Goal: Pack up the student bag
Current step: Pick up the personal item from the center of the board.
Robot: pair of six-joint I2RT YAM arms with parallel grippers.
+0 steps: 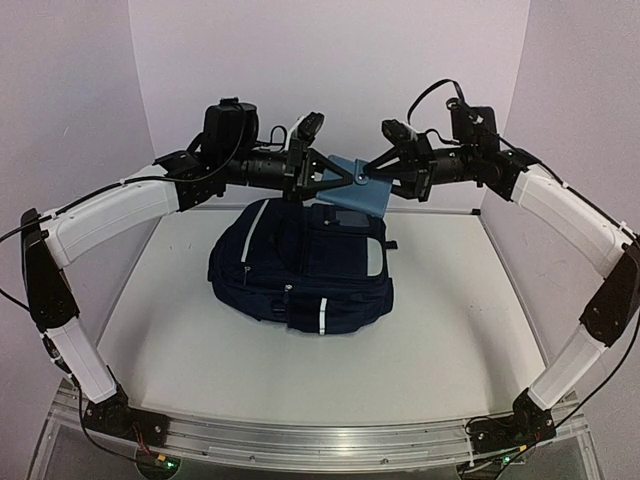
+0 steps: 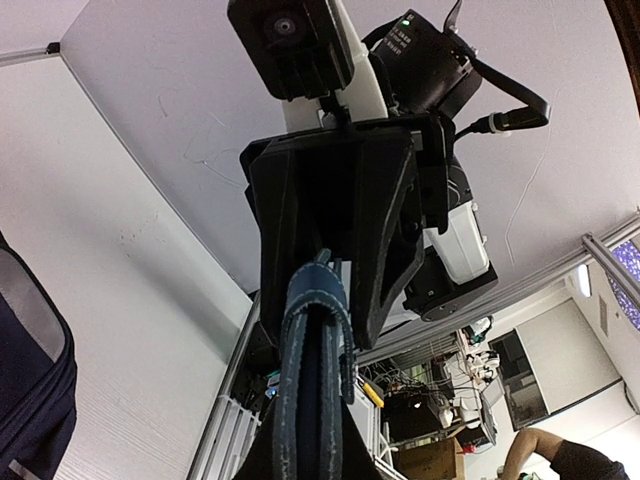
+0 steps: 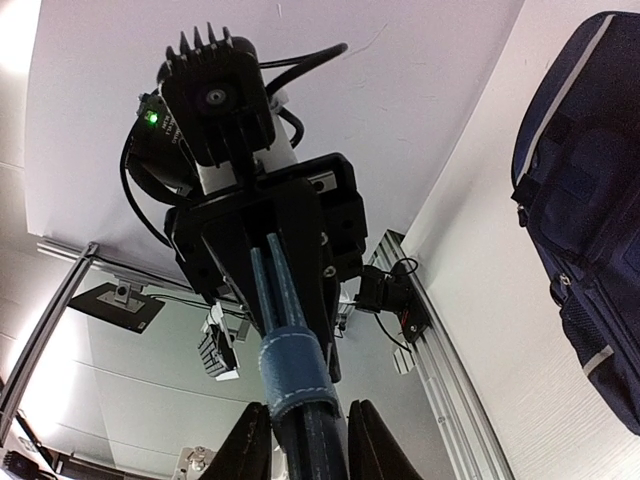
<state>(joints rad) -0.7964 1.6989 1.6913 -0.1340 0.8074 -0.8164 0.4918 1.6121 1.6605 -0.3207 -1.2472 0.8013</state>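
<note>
Aloft, left end effector (image 1: 345,178), right end effector (image 1: 380,178) facing, pinching wallet (image 1: 372,202)

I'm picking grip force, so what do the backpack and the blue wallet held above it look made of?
Backpack: woven fabric, probably nylon or polyester, in matte navy. It slumps softly and shows seams and pale stripes.
Wallet: looks like soft leather or faux leather, in matte light blue. The wrist views show a stitched, folded edge. I cannot tell which of the two it is.
</note>
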